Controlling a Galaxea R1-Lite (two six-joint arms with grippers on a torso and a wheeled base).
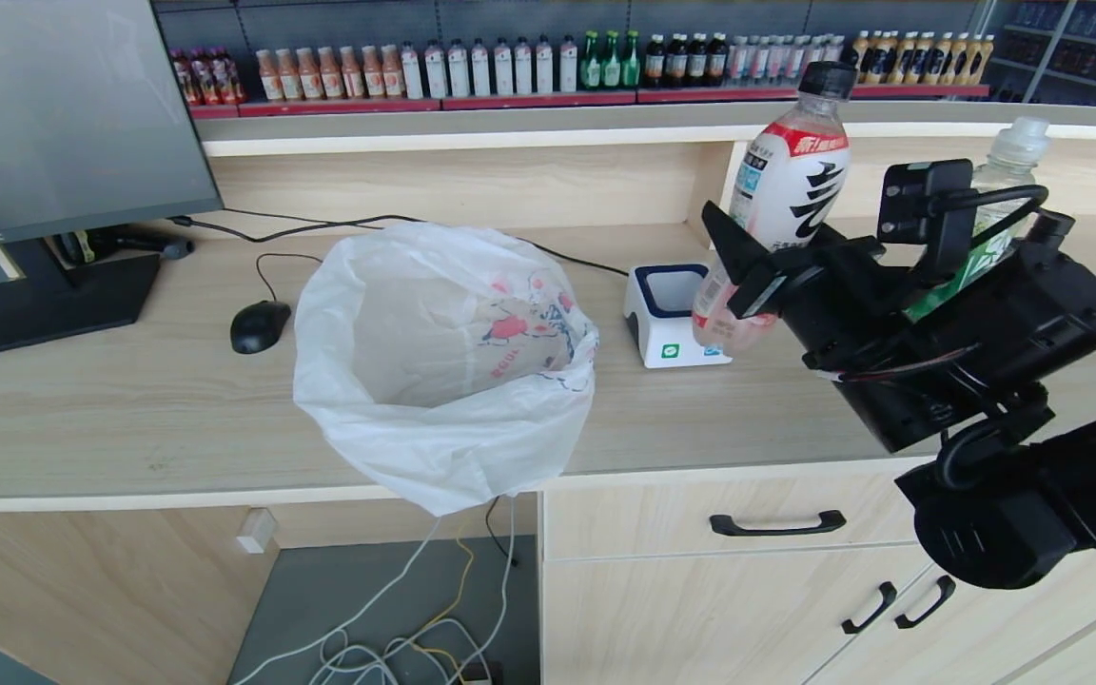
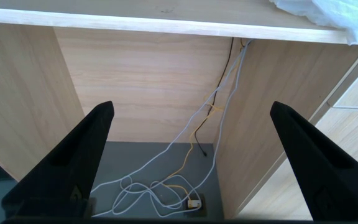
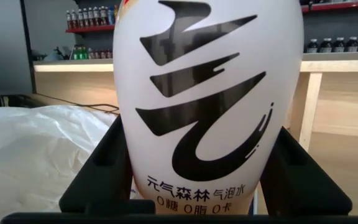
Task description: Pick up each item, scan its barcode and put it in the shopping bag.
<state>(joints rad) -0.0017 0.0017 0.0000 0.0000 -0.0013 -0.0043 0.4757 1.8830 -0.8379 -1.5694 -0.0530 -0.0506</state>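
My right gripper [image 1: 759,271] is shut on a white-labelled drink bottle [image 1: 781,205] with a black cap, holding it upright and slightly tilted just right of the white barcode scanner [image 1: 667,319] on the counter. In the right wrist view the bottle [image 3: 207,106] stands between the two black fingers [image 3: 101,168]. The white plastic shopping bag [image 1: 443,362] stands open on the counter left of the scanner, hanging over the front edge. A second bottle with a green label [image 1: 995,205] stands behind the right arm. My left gripper [image 2: 191,162] is open above counter height, facing the gap under the counter.
A monitor [image 1: 53,143] stands at the counter's back left, with a black mouse [image 1: 258,325] beside the bag. Cables [image 1: 396,618] lie on the floor under the counter. Drawers with black handles [image 1: 776,523] sit below the right side. Bottle shelves [image 1: 548,67] line the back wall.
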